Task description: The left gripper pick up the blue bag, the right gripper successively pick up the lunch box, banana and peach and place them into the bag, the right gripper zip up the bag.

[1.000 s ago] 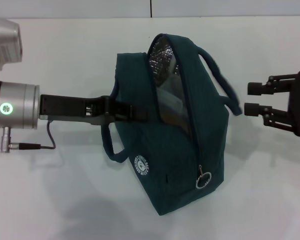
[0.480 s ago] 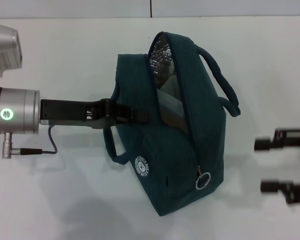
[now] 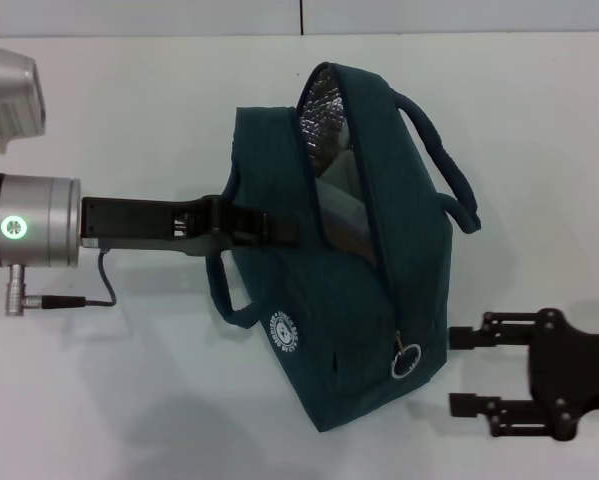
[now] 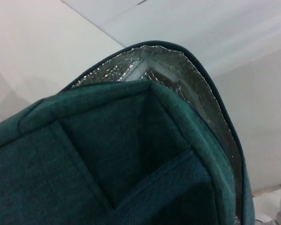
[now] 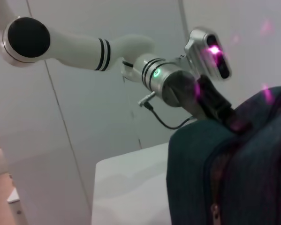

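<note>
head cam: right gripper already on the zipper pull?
No. The right gripper sits open beside the bag, clear of the zipper pull.

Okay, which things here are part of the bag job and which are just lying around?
Part of the job:
- blue bag, still unzipped
- zipper pull ring
- left hand, gripping the bag's side
- right hand, open beside the ring

Lying about:
- nothing except the white table

Approach from your right: bare white table [image 3: 539,150] beside the dark teal fabric bag [image 3: 279,200].
Bag mouth: narrow slit, silver foil lining [image 3: 319,120] showing.
Obstruction: looped teal carry handle [image 3: 444,160] arches beside the slit.
Your left: blocked by the black left gripper [image 3: 264,228] clamping the bag.
</note>
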